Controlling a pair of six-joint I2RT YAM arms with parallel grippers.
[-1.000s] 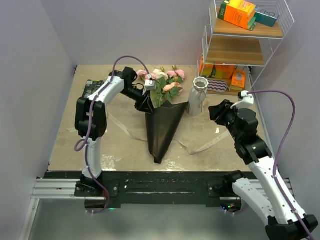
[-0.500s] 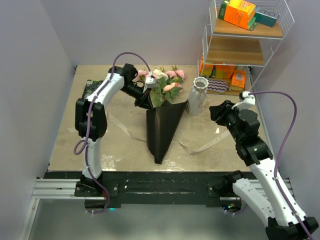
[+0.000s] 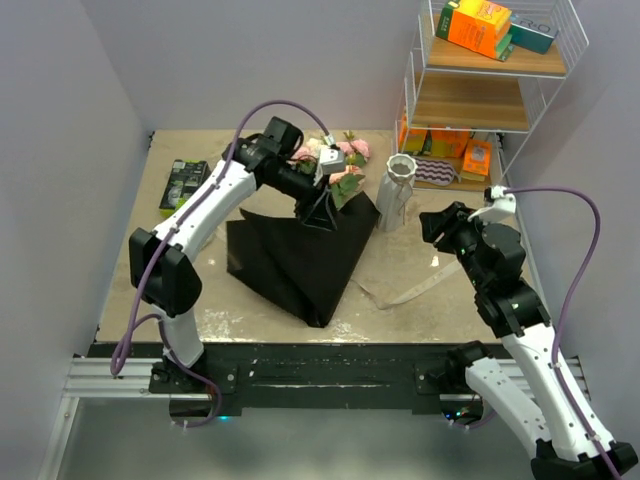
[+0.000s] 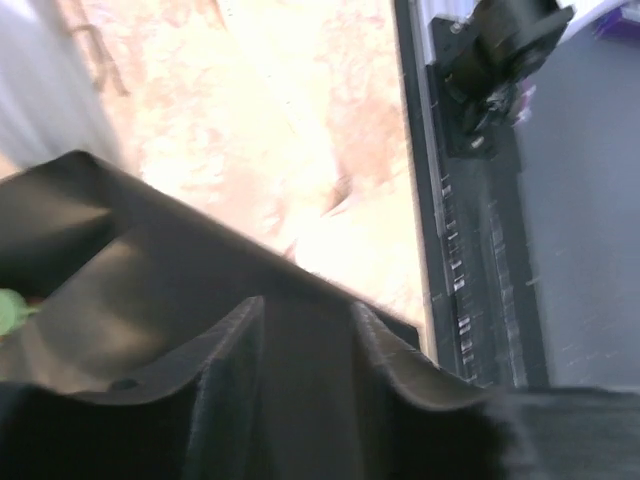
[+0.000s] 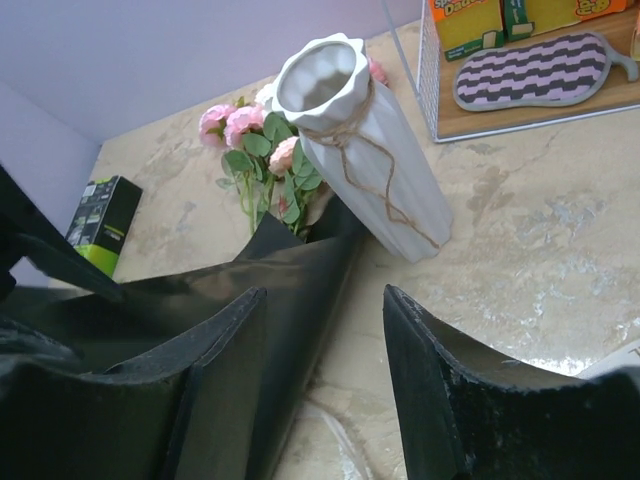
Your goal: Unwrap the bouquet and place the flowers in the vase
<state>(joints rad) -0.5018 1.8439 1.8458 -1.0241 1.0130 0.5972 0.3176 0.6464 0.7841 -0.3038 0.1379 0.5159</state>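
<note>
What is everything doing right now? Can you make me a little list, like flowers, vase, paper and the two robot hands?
vase: standing on the table, nothing inside
black paper: spread out on the table
flowers: lying at the paper's top edge beside the vase, not in it
ribbon: loose on the table, right of the paper
left gripper: at a raised fold of the paper; grip unclear
right gripper: open, empty, near the vase
</note>
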